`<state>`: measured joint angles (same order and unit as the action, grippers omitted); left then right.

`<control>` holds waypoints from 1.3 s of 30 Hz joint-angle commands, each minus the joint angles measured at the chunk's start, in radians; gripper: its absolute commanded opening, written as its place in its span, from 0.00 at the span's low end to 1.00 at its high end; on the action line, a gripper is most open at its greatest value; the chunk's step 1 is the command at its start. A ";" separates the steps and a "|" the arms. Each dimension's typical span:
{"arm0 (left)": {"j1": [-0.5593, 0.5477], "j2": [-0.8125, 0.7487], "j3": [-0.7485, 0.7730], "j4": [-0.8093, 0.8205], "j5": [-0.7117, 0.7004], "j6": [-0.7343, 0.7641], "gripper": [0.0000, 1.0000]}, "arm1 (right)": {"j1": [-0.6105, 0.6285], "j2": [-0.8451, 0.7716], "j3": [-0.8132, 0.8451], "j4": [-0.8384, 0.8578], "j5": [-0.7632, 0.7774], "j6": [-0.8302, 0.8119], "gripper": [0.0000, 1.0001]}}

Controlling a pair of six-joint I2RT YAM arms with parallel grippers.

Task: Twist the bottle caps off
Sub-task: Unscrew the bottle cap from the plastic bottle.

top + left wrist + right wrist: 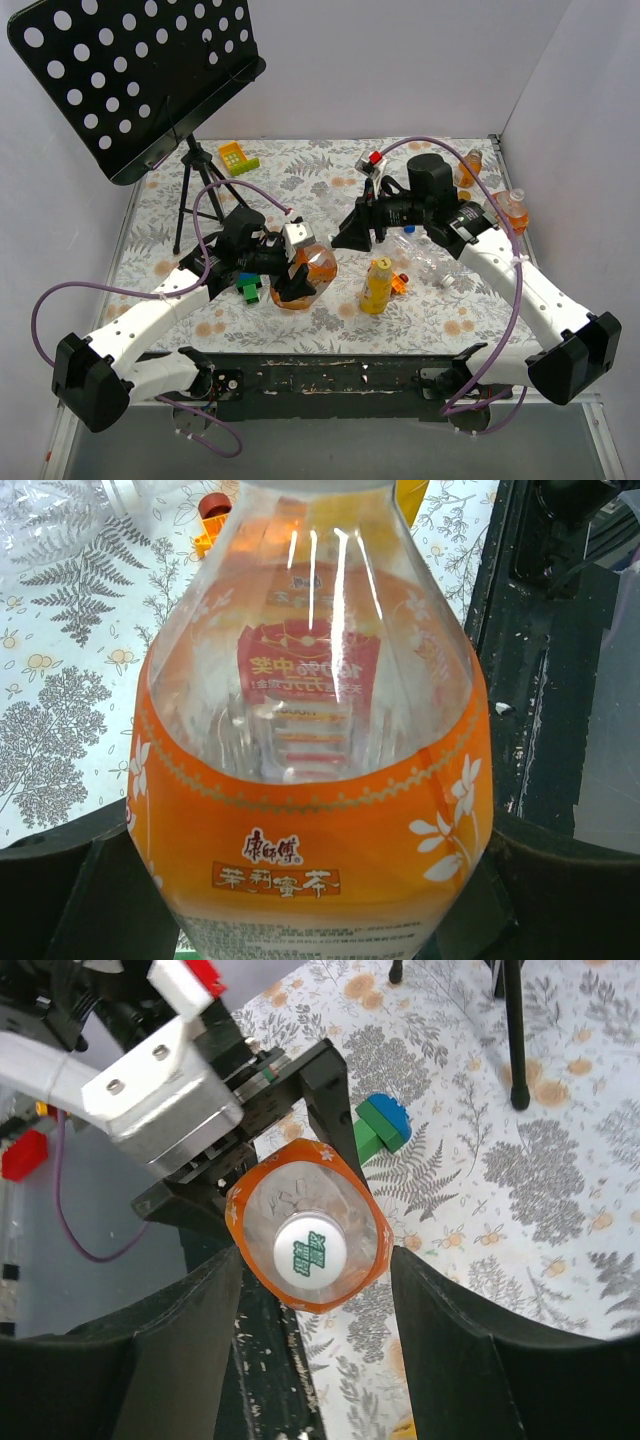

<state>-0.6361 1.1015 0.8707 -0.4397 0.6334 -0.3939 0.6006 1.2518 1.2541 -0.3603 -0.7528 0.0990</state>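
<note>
Your left gripper (290, 268) is clamped round the body of the orange bottle (310, 810) near the front edge of the table (450, 330) to stop it turning, its long axis tipped so the white cap (310, 1250) faces your right gripper (352, 235), whose jaws stand apart short of it, seemingly lined up to close and twist.

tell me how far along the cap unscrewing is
Done: nothing that shows; the white cap sits on the orange-label bottle. In hand: the left jaws clamp that bottle while the right jaws stand open short of its cap. Left: this cap, and the yellow bottle, which looks capped too.
</note>
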 commanded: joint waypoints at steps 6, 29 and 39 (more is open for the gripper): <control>0.003 -0.009 0.057 0.076 0.014 -0.014 0.00 | 0.010 0.021 -0.018 0.061 0.027 0.150 0.60; 0.003 -0.020 0.045 0.073 0.006 -0.013 0.00 | 0.045 0.064 0.070 -0.009 0.001 -0.005 0.57; 0.003 -0.034 0.040 0.067 0.002 -0.013 0.00 | 0.045 0.075 0.076 -0.035 0.017 0.001 0.55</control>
<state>-0.6365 1.1198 0.8707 -0.4339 0.6121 -0.4080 0.6418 1.3281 1.3075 -0.3954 -0.7284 0.1085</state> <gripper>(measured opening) 0.744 0.553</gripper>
